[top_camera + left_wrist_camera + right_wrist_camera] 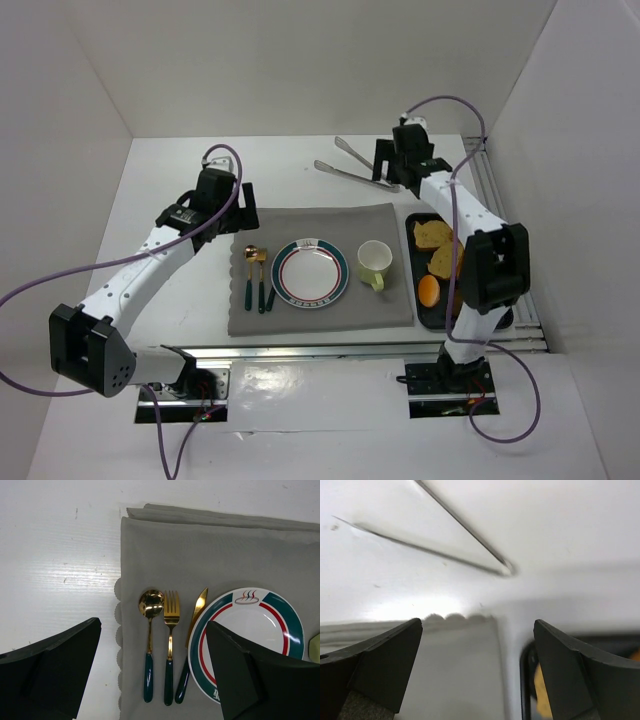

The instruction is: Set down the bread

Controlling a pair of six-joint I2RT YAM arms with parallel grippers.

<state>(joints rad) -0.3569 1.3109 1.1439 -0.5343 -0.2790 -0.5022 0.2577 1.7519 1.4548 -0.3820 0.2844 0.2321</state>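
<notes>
Looking near the desk's right edge, we see two tan bread slices (432, 234) in a black tray (424, 318), the nearer slice partly hidden by the right arm (490, 265). Our left gripper (152, 630) and right gripper (477, 625) gape wide, both empty.

grey placemat (320, 300), teal-and-red-ringed plate (309, 272), pale-green cup (375, 263)

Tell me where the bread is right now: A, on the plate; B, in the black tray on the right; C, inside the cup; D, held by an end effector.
B: both bread slices lie in the black tray beside the orange; the plate is bare.
</notes>
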